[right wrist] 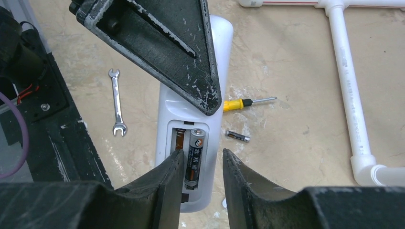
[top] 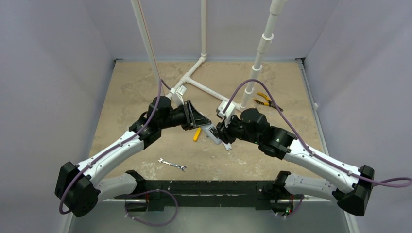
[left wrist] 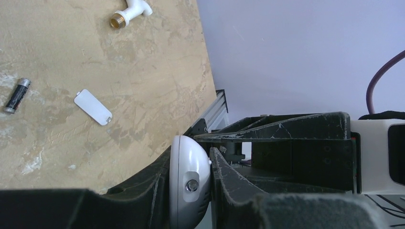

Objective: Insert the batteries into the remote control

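Here the left gripper [left wrist: 190, 162] is clamped on the slim white plastic remote control [right wrist: 220, 47]. Its long axis runs straight away from the right gripper [right wrist: 203, 160], whose fingers stand parted over the black cylindrical battery [right wrist: 195, 157] seated inside; the neighbouring slot [right wrist: 178, 139] looks empty.

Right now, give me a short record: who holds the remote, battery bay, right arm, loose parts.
holder: left gripper, shut on the remote control
bay: uncovered, one seated battery
right arm: right gripper open, fingers either side of the seated battery
loose: spare battery, battery cover, screwdriver, wrench
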